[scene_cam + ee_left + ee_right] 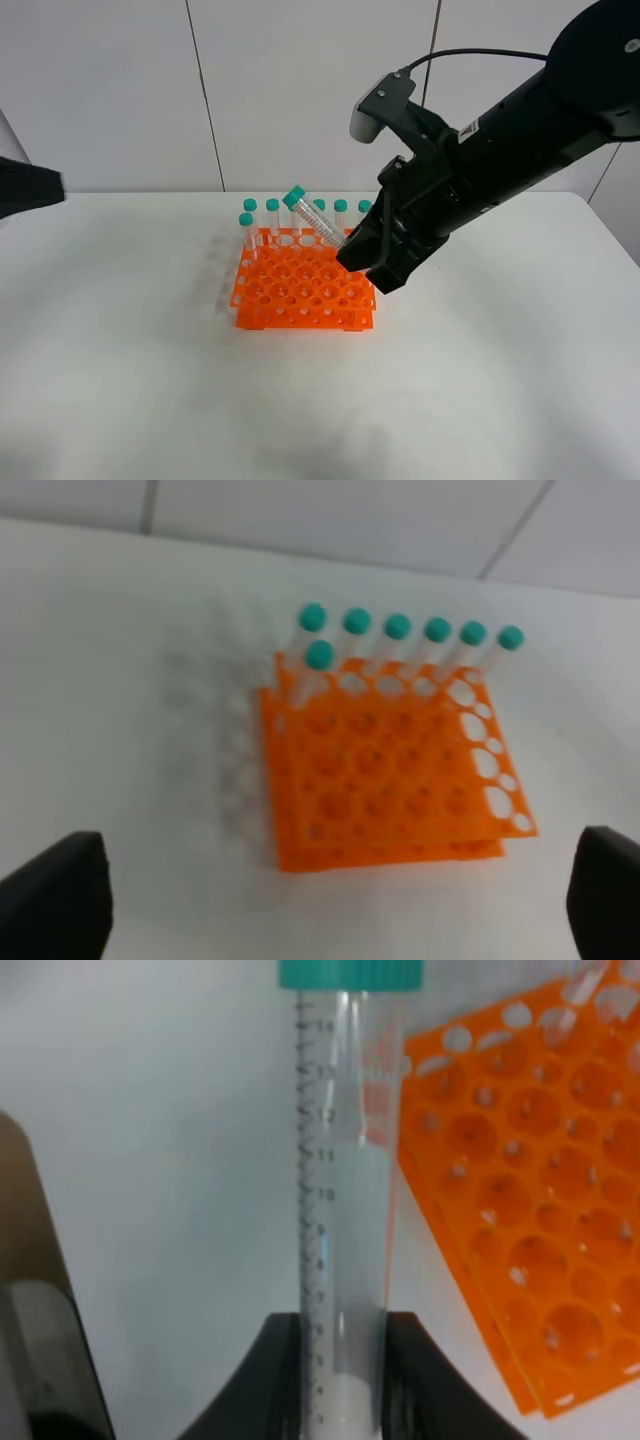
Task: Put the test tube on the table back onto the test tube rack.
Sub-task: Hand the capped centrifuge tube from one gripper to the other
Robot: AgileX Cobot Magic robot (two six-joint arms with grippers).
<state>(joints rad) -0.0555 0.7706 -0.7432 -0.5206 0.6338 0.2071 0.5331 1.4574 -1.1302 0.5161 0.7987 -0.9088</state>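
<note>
My right gripper is shut on the test tube, a clear tube with a teal cap. It holds the tube tilted above the back of the orange test tube rack, which stands on the white table. In the right wrist view the tube stands clamped between the black fingers, with the rack beside and below it. My left gripper is open and empty, well back from the rack.
Several identical teal-capped tubes stand in the rack's back row, with one more in the second row at the left end. Part of the left arm shows at the left edge. A wall rises behind the table.
</note>
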